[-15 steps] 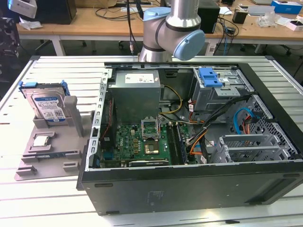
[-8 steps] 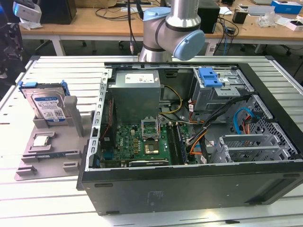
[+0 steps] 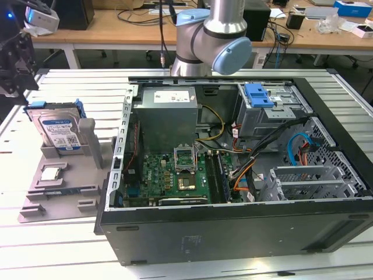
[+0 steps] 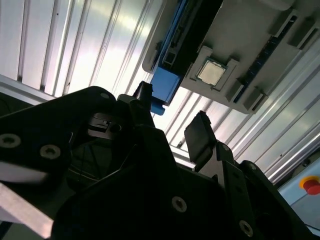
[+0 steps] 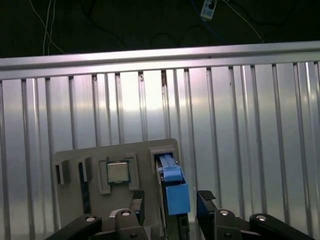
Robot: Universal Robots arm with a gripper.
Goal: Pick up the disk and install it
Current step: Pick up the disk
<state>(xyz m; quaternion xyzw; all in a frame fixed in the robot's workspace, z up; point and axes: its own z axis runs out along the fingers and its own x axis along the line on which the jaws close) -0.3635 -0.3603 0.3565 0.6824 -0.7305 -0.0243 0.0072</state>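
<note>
The disk (image 3: 58,131) is seen standing on edge in a slot of the grey holder (image 3: 35,205), beside the small square chip (image 3: 51,173) seated in that holder. The gripper (image 5: 171,197) is held just above the holder. Its fingers (image 5: 205,196) are spread to either side of the disk's blue carrier frame, and nothing is pinched.

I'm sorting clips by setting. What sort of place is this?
Probably a robotics lab or workshop: a robot arm rises beside an open computer case on a slatted metal table, with cluttered wooden desks behind.
</note>
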